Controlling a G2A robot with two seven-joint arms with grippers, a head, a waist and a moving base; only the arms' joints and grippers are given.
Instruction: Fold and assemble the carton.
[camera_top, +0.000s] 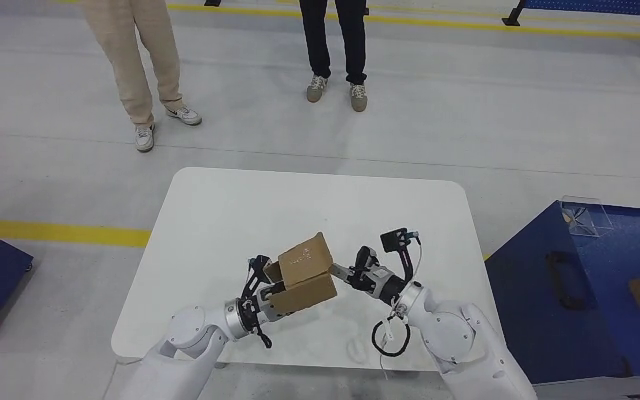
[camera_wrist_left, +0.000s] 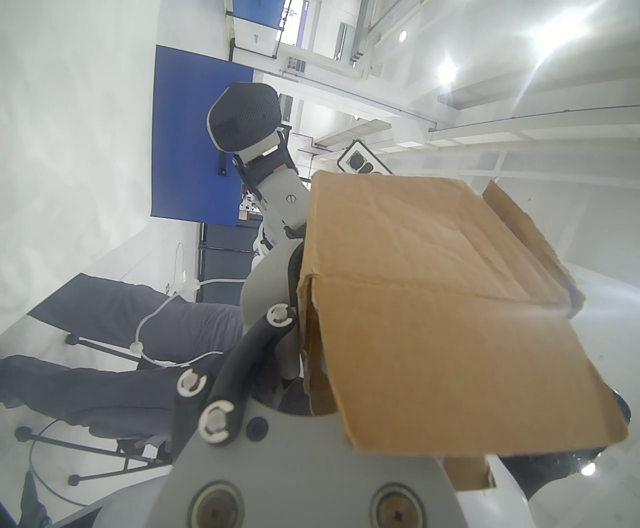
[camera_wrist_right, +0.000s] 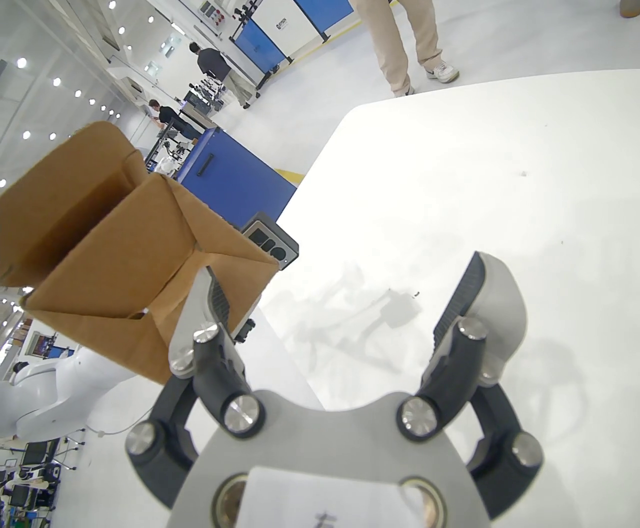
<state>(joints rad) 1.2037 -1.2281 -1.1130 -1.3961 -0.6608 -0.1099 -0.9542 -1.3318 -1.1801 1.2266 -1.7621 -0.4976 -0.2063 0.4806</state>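
Two grippers flank one brown cardboard carton (camera_top: 305, 275), which is raised over the near part of the white table (camera_top: 300, 200), close in front of the robot. The left gripper (camera_top: 262, 288) has the carton's left end in its grasp. In the left wrist view one of its fingers (camera_wrist_left: 245, 117), tipped with a black mesh pad, runs up along the carton's side edge. The opposite finger is hidden behind the cardboard, so the pinch itself cannot be seen directly, but the carton sits off the tabletop on this gripper. The carton's long axis runs across the robot's front, from the left gripper toward the right one, with the right end a little farther out over the table. One broad face is turned up toward the top camera. The open end points at the right gripper (camera_top: 345, 272), and the right wrist view looks into that mouth, showing the brown inside and loose end flaps partly folded inward. The right gripper's jaws are spread wide and hold nothing. One finger (camera_wrist_right: 200, 305) lies right against the carton's lower end flap, though I cannot tell whether it presses on it, and the other finger (camera_wrist_right: 480, 300) stands over the tabletop, well apart from the cardboard. Farther out the table stretches away to rounded corners. Beyond its left side a yellow floor line (camera_top: 70, 233) crosses the pale floor, and a blue cabinet (camera_top: 580, 290) stands off the table's right side.
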